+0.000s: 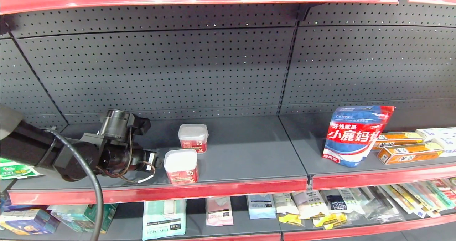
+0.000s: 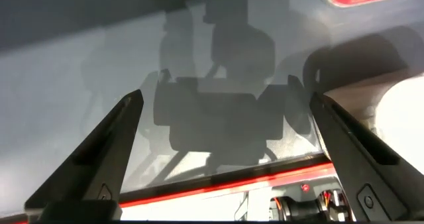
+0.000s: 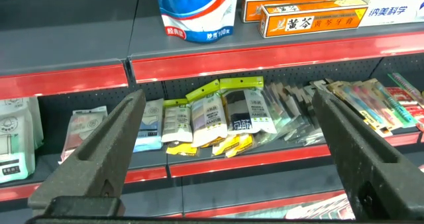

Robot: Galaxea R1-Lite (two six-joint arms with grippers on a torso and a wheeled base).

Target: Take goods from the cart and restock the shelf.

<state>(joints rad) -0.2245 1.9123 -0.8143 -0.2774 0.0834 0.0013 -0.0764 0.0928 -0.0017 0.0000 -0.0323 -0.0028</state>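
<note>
Two small white-lidded red tubs stand on the grey shelf (image 1: pixel 249 152): one at the front edge (image 1: pixel 181 166), one behind it (image 1: pixel 193 137). My left arm's wrist (image 1: pixel 117 152) hovers over the shelf just left of the front tub. In the left wrist view my left gripper (image 2: pixel 225 98) is open, with bare shelf between its fingers (image 2: pixel 99 164); the front tub's white lid (image 2: pixel 404 118) lies just outside one finger. My right gripper (image 3: pixel 228 95) is open and holds nothing, facing the lower shelf's hanging packets (image 3: pixel 218 114).
A blue and red pouch (image 1: pixel 356 134) and orange boxes (image 1: pixel 409 152) stand on the shelf's right section. The perforated back panel (image 1: pixel 213 66) closes the rear. Packets and boxes (image 1: pixel 320 205) fill the lower shelf. A red price strip (image 1: pixel 160 193) runs along the front edge.
</note>
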